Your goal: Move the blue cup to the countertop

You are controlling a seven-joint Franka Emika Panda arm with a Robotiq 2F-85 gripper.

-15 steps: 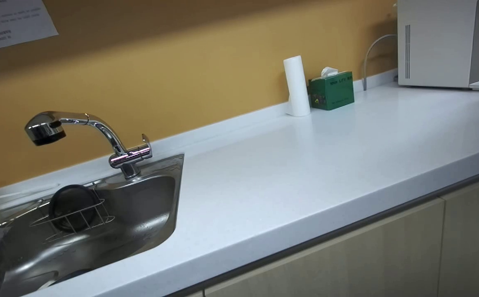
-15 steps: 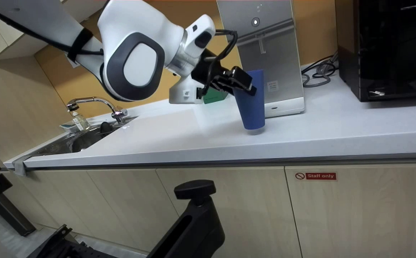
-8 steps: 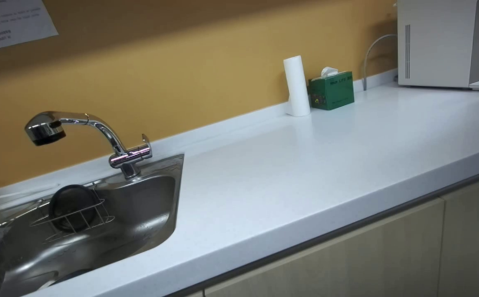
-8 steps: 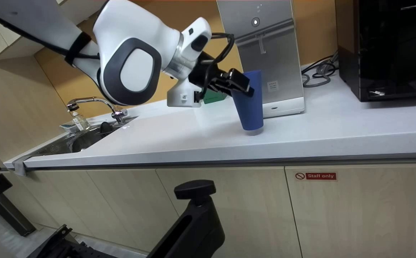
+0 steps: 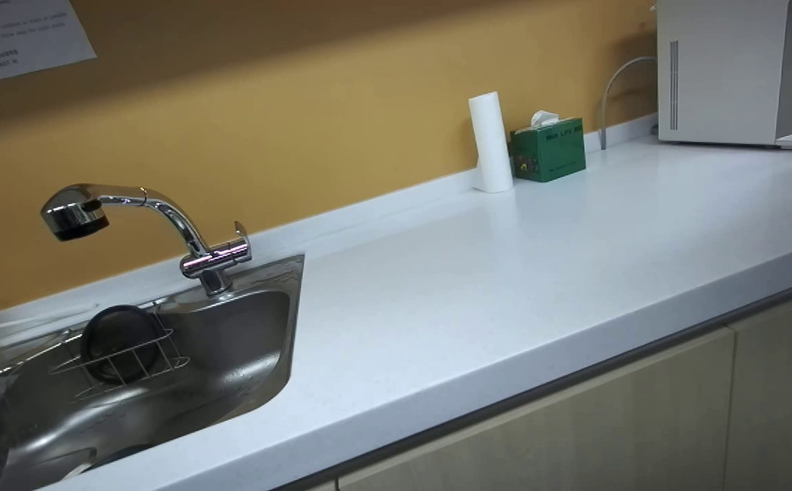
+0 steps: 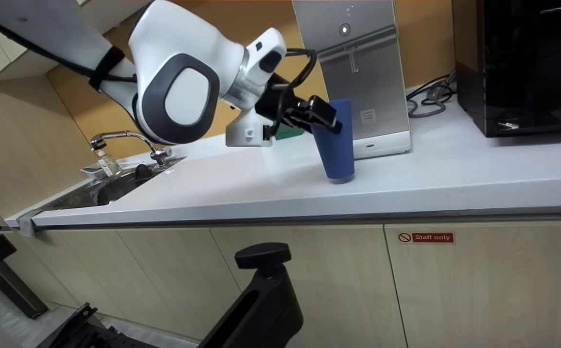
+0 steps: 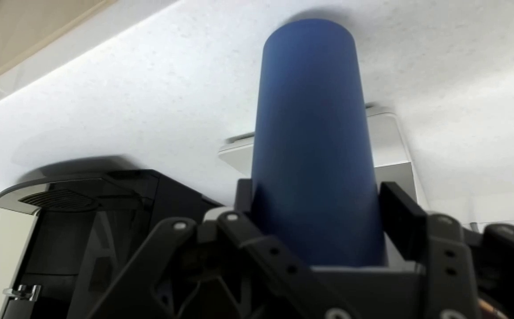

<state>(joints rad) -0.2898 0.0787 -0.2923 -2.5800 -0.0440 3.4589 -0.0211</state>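
You're on the set-down step, I'd say. Gripper (image 7: 319,199) is clamped on the blue cup (image 6: 337,150), pressing from both sides in the wrist view. Cup is roughly upright, narrow end down, at the right-hand stretch of the countertop (image 6: 241,179) in an exterior view, base at or just over the surface. Grey patch (image 6: 342,180) under it may be shadow or reflection, so contact can't be told. Next: ease straight down, level, until it seats, then release and back out left and up. Letting go early likely means a drop or tip.

Edges: the countertop's near edge runs near the cup base, so don't drift that way. Silver appliance (image 6: 372,77) stands just beyond the cup; gap at the top is unclear, so don't push far. Black machine (image 6: 531,72) sits well apart on the right. Your easiest room looks to be left; the steel sink (image 5: 245,334) is well apart on that side.
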